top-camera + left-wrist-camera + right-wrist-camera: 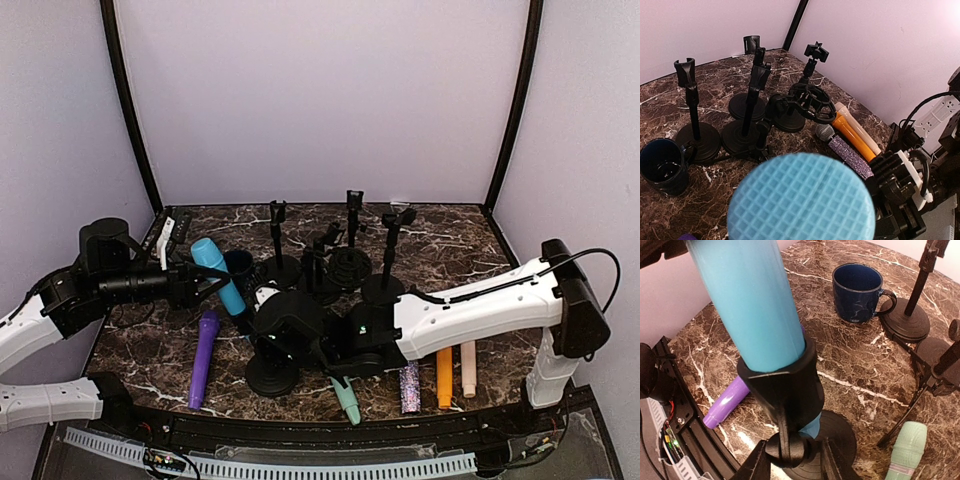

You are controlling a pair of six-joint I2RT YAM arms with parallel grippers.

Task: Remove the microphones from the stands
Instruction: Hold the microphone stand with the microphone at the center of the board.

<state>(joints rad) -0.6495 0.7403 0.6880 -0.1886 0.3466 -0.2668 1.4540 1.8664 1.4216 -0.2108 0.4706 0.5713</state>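
Microphone (222, 283), blue, tilted in stand (272, 378) clip, front left.
Left gripper (205, 285) at its body, right gripper (792, 462) straddling stand stem; clamped or not, cannot tell. Risk: loose stem hold, stand lifts and topples.

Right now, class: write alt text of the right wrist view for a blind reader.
A light blue microphone sits tilted in a black stand clip, close up. Around it on the marble table are a navy mug, a purple microphone and a green microphone.
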